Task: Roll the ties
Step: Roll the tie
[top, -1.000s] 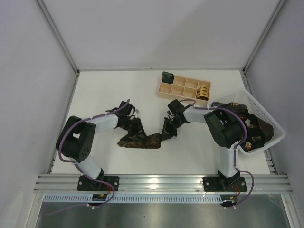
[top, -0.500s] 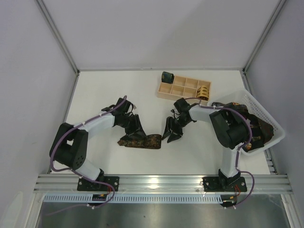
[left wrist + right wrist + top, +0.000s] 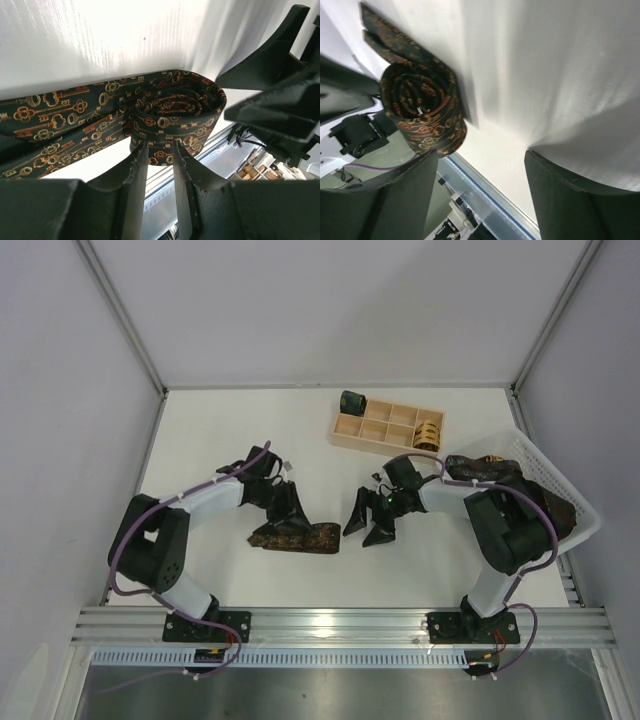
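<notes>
After spreading the right gripper [image 3: 366, 528] wide and backing it off the tie [image 3: 295, 536], half-coiled on the table [image 3: 220, 430], kept the left gripper [image 3: 159, 150] slightly open beside the coil, leaving the flat tail yet to roll.

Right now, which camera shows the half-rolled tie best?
Left wrist: the tie fills the frame, coil and flat tail both sharp. Right wrist shows mainly the coil's spiral end. Top view: a small dark strip.
</notes>
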`<state>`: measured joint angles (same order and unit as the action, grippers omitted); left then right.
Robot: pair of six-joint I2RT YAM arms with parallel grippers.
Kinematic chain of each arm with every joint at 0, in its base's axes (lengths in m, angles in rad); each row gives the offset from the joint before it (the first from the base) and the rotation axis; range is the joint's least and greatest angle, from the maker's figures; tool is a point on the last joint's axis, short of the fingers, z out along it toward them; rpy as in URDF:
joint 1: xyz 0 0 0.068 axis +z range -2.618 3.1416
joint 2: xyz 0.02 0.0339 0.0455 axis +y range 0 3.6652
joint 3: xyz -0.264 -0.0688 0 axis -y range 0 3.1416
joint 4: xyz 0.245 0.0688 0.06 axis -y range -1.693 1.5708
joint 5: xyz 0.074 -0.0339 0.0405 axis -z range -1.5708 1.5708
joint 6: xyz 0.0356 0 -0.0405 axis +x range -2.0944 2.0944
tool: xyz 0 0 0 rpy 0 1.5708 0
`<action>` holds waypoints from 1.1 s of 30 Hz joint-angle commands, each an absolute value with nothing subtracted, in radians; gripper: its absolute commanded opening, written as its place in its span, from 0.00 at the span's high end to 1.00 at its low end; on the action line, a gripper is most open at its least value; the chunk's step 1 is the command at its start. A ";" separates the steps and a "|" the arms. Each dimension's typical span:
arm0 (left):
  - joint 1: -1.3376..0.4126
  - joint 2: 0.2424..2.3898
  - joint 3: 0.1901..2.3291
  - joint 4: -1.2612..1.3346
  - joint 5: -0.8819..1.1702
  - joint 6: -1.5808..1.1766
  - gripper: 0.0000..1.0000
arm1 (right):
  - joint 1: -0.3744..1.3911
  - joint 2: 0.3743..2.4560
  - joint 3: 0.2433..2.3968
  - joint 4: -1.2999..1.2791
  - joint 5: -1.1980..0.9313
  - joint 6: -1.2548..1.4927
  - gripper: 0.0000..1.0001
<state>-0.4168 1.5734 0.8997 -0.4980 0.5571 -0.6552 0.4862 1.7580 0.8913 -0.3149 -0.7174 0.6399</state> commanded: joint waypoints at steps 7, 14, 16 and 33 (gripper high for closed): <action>-0.420 1.631 0.910 -0.465 0.591 -0.604 0.69 | 0.555 1.683 0.764 0.143 -0.726 0.788 0.12; -0.420 1.660 0.911 -0.466 0.572 -0.592 0.68 | 0.624 1.716 0.753 0.294 -0.664 0.857 0.14; -0.420 1.669 0.908 -0.463 0.569 -0.589 0.68 | 0.635 1.744 0.767 0.296 -0.670 0.862 0.18; -0.459 1.712 0.891 -0.394 0.561 -0.626 0.69 | 0.692 1.833 1.066 -0.230 -0.592 0.752 0.43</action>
<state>-0.4343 1.7000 0.8959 -0.4416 0.5606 -0.6205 0.6846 1.8103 0.9924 -0.0830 -0.6136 0.7879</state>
